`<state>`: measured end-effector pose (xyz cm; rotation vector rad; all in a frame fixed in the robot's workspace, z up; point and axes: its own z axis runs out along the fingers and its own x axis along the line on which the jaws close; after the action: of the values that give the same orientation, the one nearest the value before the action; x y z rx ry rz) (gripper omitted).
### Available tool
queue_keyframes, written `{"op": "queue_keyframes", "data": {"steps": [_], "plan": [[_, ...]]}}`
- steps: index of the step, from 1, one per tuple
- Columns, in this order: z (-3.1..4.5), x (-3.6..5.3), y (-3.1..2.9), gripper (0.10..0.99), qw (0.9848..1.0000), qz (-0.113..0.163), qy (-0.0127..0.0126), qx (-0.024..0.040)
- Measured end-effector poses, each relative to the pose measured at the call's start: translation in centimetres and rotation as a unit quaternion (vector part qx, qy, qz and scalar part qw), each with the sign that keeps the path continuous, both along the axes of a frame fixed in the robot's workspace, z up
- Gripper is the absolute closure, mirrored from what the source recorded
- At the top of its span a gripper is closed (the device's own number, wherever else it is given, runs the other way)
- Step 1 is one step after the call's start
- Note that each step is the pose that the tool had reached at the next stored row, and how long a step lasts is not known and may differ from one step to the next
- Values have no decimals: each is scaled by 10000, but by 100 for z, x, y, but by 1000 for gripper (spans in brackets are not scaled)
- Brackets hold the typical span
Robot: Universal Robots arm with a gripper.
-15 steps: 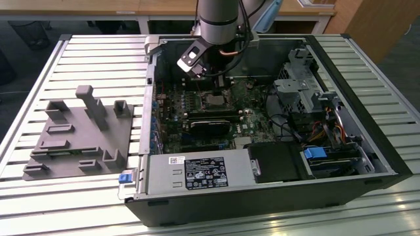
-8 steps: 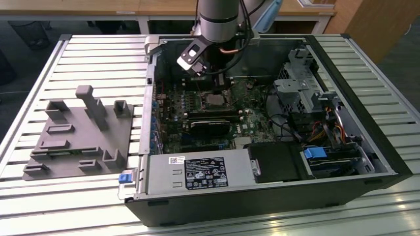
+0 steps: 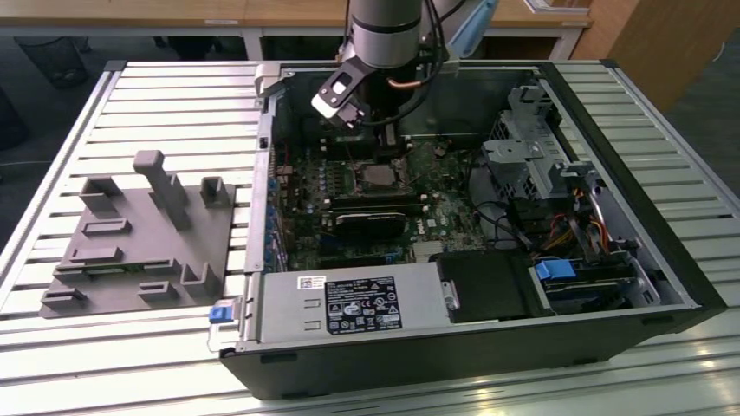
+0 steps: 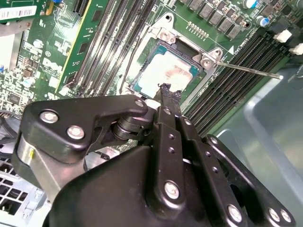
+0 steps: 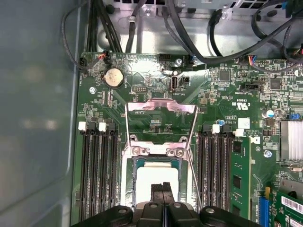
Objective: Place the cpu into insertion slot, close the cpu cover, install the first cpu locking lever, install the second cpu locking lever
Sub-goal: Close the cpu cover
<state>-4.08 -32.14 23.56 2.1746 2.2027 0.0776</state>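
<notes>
**CPU in the insertion slot, CPU cover open**

Nearest item: the gripper. In both wrist views its jaws are pressed together with no gap and hold nothing. The tip is over the near edge of the CPU. Whether it touches the metal top or hangs just above it cannot be told.

The CPU lies inside the insertion slot. Its pale top looks level with the frame and carries a smear of residue. Placement is judged done or all but done.

Finding on the step in hand: any pressure should be light and straight down, since a sideways drag could skew the chip on the pin field. All four edges should sit evenly inside the frame before the tip comes off.

The CPU cover stands tipped back beyond the slot, on the side away from the gripper. It is not yet closed. One locking lever sticks out free from a corner of the slot, unlatched.

Memory slots flank the slot closely on both sides. One green memory module is fitted just beyond them. These narrow the room for the tip. A bundle of black cables crosses further off.

In the exterior view the arm enters from twelve o'clock. A black block sits at six o'clock of the slot. The drive cage is at two o'clock, and the power supply is further out at six. A grey fixture rests on the slatted table, at nine o'clock of the case and well apart from it.
</notes>
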Motion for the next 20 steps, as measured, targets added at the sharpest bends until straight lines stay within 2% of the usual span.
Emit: {"op": "queue_keyframes", "data": {"steps": [8, 13, 20], "plan": [[0, 5, -53, 980, 10000, 0, 0, 0], [8, 70, -54, 980, 10000, 0, 2, -3], [119, 86, -53, 980, 10000, 0, 1, -1]]}}
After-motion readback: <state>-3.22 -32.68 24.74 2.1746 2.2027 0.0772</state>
